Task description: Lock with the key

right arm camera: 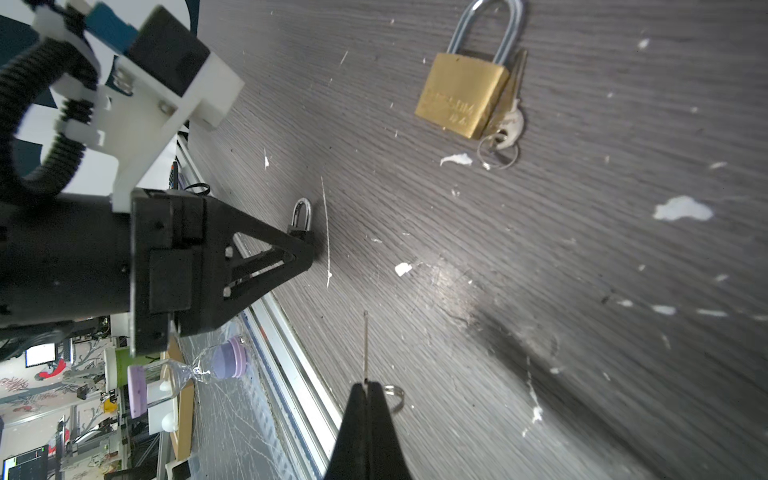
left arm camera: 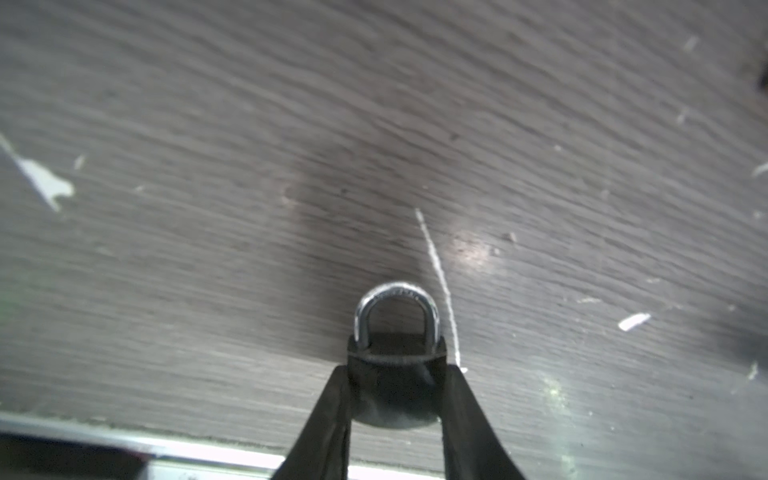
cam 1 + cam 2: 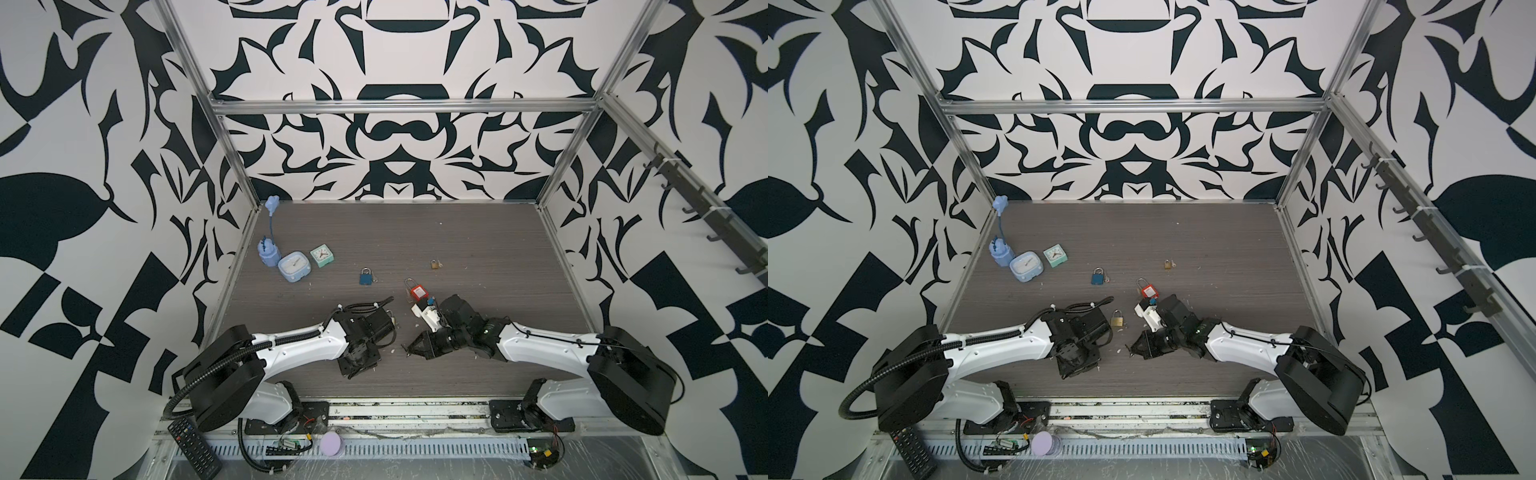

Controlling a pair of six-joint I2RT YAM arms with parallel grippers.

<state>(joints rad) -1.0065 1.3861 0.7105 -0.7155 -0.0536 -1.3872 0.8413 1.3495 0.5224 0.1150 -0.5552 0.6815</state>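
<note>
My left gripper (image 2: 397, 370) is shut on a small dark padlock (image 2: 395, 382), gripping its body on both sides. The padlock's silver shackle (image 2: 397, 309) sticks out past the fingertips, just above the table. In the right wrist view the same left gripper (image 1: 307, 245) and shackle (image 1: 302, 212) show side-on. My right gripper (image 1: 365, 384) is shut on a thin key (image 1: 365, 345), seen edge-on, with its ring (image 1: 394, 398) hanging beside the fingers. The key's tip points toward the held padlock but stays apart from it. In both top views the grippers (image 3: 359, 370) (image 3: 409, 351) face each other near the table's front.
A brass padlock with keys (image 1: 461, 95) (image 3: 1117, 319) lies just beyond the two grippers. Farther back lie a red padlock (image 3: 417, 291), a blue padlock (image 3: 365, 277) and a small brass one (image 3: 434, 264). Two clocks (image 3: 294, 268) (image 3: 322, 256) and a blue plug (image 3: 268, 251) sit at the back left.
</note>
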